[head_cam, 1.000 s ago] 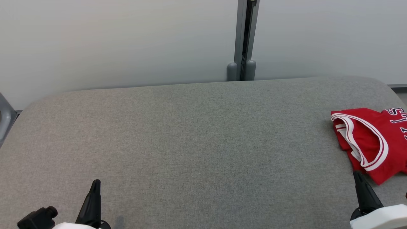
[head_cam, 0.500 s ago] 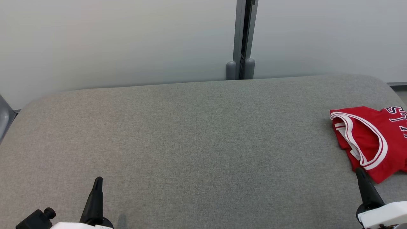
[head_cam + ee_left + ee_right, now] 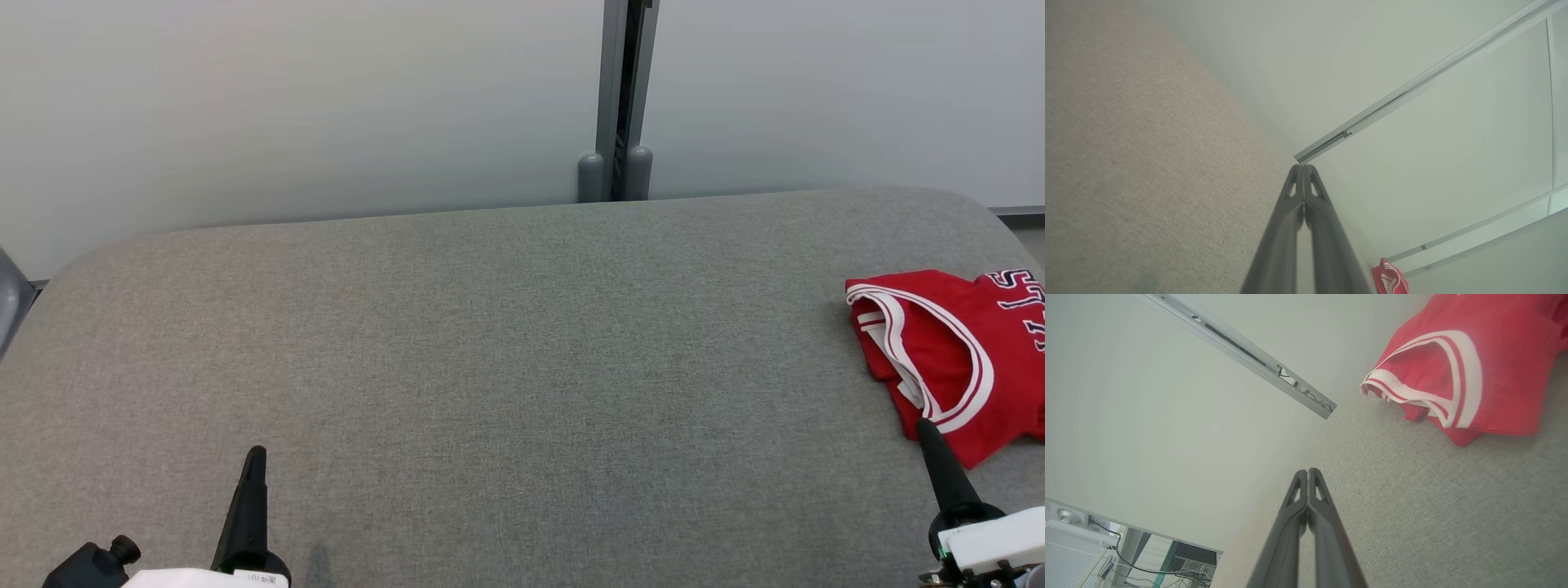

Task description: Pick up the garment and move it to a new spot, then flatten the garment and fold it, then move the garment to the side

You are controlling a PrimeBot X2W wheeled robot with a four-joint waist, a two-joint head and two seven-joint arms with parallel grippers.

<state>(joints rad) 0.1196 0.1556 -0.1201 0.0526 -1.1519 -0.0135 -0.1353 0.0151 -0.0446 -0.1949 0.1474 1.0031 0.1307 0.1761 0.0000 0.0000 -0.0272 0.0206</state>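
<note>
**Red jersey lies at the table's right side, both grippers closed and empty**

Nearest, at the lower left, the left gripper [image 3: 255, 459] has its 2 long dark fingers pressed together, holding nothing, above bare cloth. At the lower right the right gripper [image 3: 926, 431] is likewise pinched closed and empty. Its tip is near the garment's near corner; the right wrist view shows a gap between them.

The red sleeveless jersey with white-striped trim [image 3: 955, 359] rests folded on the grey fabric-covered table with rounded corners [image 3: 506, 343]. Its trimmed opening faces left, towards the table's middle. Its left edge slants from far left to near right. The head view's right edge cuts it off, so I cannot tell its long axis.

Behind stands a pale wall panel with a grey metal post [image 3: 624, 98].
</note>
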